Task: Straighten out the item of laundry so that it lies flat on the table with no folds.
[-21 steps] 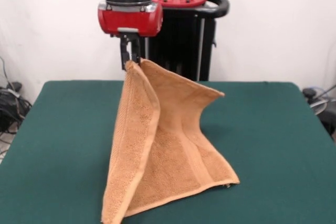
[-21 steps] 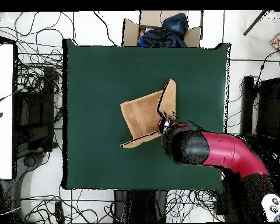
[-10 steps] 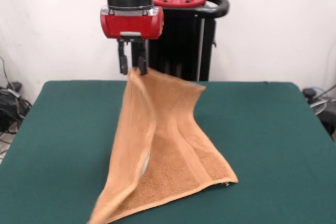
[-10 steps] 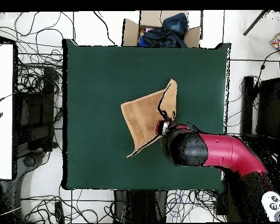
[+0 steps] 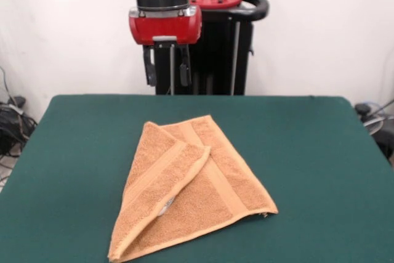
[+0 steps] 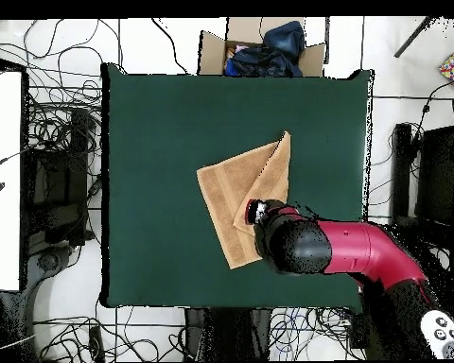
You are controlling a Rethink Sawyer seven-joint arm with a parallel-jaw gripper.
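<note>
The item of laundry point(image 5: 184, 195), an orange-tan towel, lies on the green table point(image 5: 320, 152) in a rough four-sided shape. One flap is folded over its left side, and a bit of white tag shows under that fold. My gripper point(image 5: 166, 81) hangs open and empty above the towel, not touching it. In the overhead view the towel point(image 6: 245, 194) sits near the table's point(image 6: 155, 142) middle, and the red arm point(image 6: 311, 246) covers its lower right corner.
A cardboard box point(image 6: 259, 47) with dark clothes stands beyond the table's top edge in the overhead view. Cables lie on the floor around the table, and a white desk point(image 6: 2, 180) stands at the left.
The gripper opened and let go of the towel's corner. The towel dropped from hanging upright to lying folded on the table. The gripper shifted slightly right.
</note>
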